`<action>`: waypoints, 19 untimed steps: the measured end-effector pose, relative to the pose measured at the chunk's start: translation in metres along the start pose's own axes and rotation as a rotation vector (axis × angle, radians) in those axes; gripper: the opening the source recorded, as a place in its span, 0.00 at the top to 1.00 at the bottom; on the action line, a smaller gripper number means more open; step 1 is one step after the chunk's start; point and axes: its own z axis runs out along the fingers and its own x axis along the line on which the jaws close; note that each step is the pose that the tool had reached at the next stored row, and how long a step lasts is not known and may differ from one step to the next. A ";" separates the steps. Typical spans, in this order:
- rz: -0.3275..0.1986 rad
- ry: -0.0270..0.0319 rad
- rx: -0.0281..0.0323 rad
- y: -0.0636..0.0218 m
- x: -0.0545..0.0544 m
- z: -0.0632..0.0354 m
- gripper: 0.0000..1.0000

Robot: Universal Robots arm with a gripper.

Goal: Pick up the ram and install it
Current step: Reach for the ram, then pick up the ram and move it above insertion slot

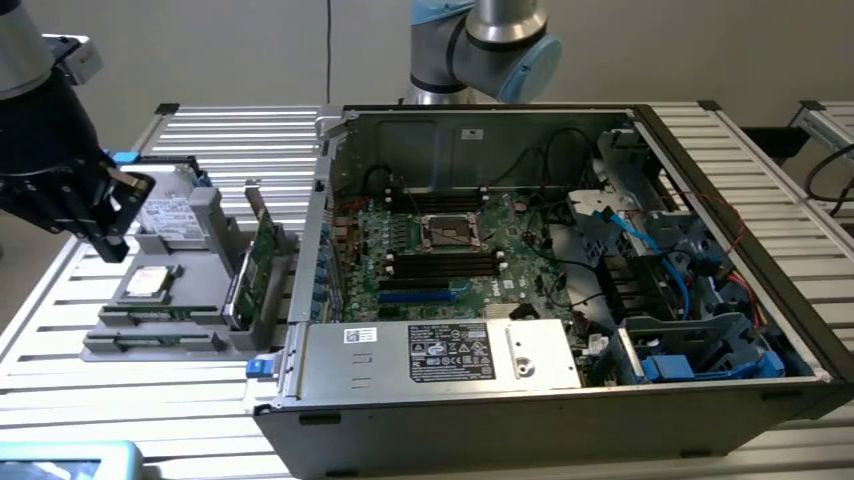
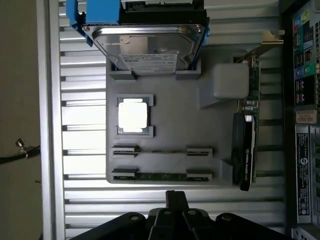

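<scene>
Fingers: black fingers [image 2: 169, 201] of the gripper [image 2: 173, 194] are pressed together with nothing between them, poised above the gray tray [image 2: 175, 110] and clear of everything on it.
Ram: thin green stick [image 2: 161, 176] sits untouched in the slotted holder along the tray's front edge, the row nearest the fingers.
Second holder: parallel slotted row [image 2: 162, 150] just behind; it also holds a thin green stick.
Processor: silvery square chip [image 2: 133, 116] sits framed mid-tray, beyond both holders.
Hard drive: metal drive [image 2: 150, 47] in a blue bracket, at the tray's far edge.
Graphics card: broader green card [image 2: 254, 100] stands upright along the tray's edge facing the computer.
Computer case: open case [image 1: 534, 425] on the slatted tabletop [image 1: 240, 130], at the exterior view's right of the tray, its motherboard [image 1: 441, 250] exposed.
</scene>
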 end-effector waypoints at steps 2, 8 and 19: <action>-0.004 0.0000 0.0002 0.0000 0.000 0.0000 0.89; -0.004 0.0000 0.0002 0.0000 0.000 0.0000 0.89; -0.112 -0.0025 0.0037 0.0003 0.000 0.0003 0.89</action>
